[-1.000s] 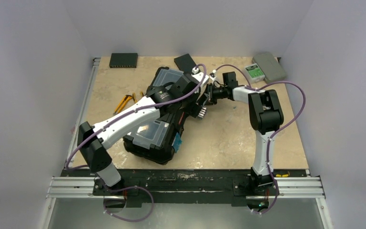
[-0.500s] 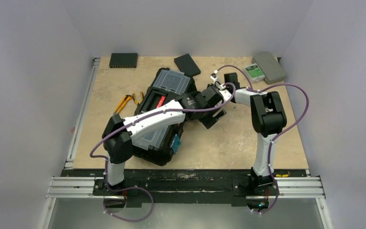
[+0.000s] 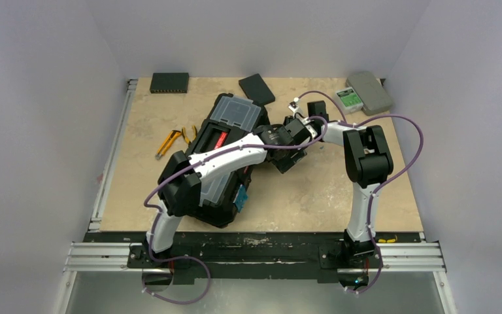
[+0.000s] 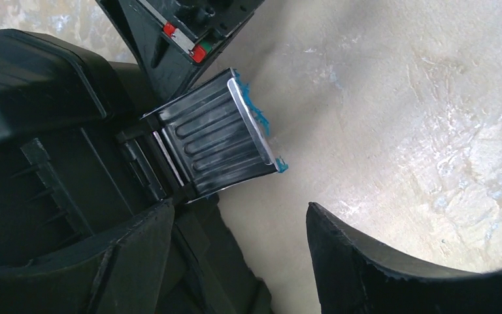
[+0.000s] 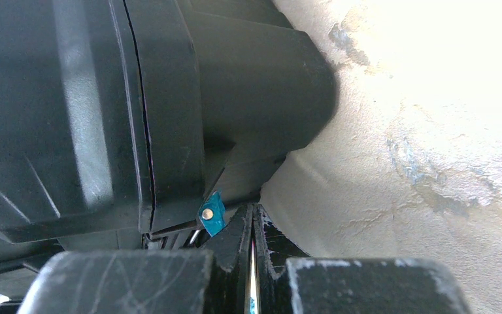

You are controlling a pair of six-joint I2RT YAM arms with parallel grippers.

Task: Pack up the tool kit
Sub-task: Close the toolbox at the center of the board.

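Toolbox (image 3: 234,114) judged rigid and heavy; best taken at ribbed latch (image 4: 212,140). Left hand (image 4: 240,219) gaped, empty; right hand (image 5: 251,261) pinched closed.

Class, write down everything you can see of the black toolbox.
The toolbox is large, black, plastic-looking, lying diagonally on the tan table. Its lid carries two clear-lidded compartments and a red label on the handle. A ribbed latch, edged with blue tape, juts from its side. The left arm reaches across it; the shut right gripper sits at its side.
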